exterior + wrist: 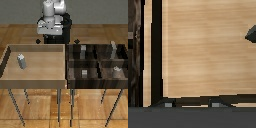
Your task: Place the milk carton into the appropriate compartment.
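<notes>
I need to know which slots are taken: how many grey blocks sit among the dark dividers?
4 that I can make out: two in the far compartments, two in the near compartments. The dividers may hide others.

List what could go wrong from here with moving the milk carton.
1. The milk carton is small and stands upright, alone in the light tray; a careless approach by the tool might tip it.
2. The dark tray's compartments are narrow and already hold grey blocks, so it could catch a divider.
</notes>
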